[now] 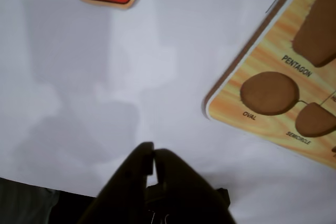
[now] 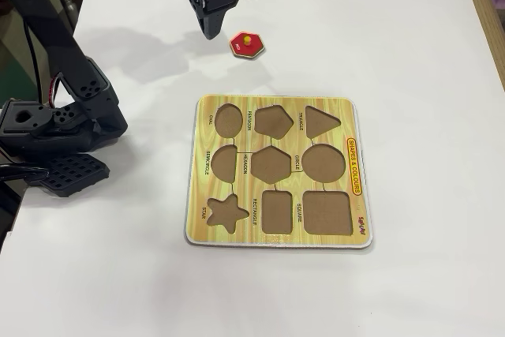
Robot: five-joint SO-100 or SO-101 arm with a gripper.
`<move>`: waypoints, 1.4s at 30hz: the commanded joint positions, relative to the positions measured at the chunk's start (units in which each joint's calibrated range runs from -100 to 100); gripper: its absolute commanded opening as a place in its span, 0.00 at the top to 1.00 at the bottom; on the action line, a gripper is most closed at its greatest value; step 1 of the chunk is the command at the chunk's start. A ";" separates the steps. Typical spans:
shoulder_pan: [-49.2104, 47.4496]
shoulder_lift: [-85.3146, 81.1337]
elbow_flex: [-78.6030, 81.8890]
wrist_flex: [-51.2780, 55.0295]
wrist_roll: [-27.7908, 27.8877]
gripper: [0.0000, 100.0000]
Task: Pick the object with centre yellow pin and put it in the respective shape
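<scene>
The table (image 2: pixel 410 53) under me is white and plain. My gripper (image 1: pixel 153 157) hangs in the air above it. My two dark fingers (image 1: pixel 137 174) are shut together, tip against tip, and I hold nothing.

The red piece (image 2: pixel 248 44) lies flat on the table just beside my fingers in the fixed view, not touching them. It has a yellow knob (image 2: pixel 247 38) in its middle. In my wrist view I see only its lower edge at the top, well ahead of my fingertips, with the white word RED on it.

The yellow wood board (image 2: pixel 276 120) lies farther off, past the red piece. In my wrist view its corner shows up to the right of my fingers. The hexagon hole (image 2: pixel 271 162) sits in the middle of the board and is empty and brown. The pentagon hole (image 2: pixel 273 121) is right next to it.
</scene>
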 commanded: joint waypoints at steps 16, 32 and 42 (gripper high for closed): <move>-1.77 4.69 -8.18 -11.86 0.19 0.99; -1.87 15.40 -19.96 -11.94 1.70 0.99; -2.65 19.16 -20.50 -11.94 1.70 0.94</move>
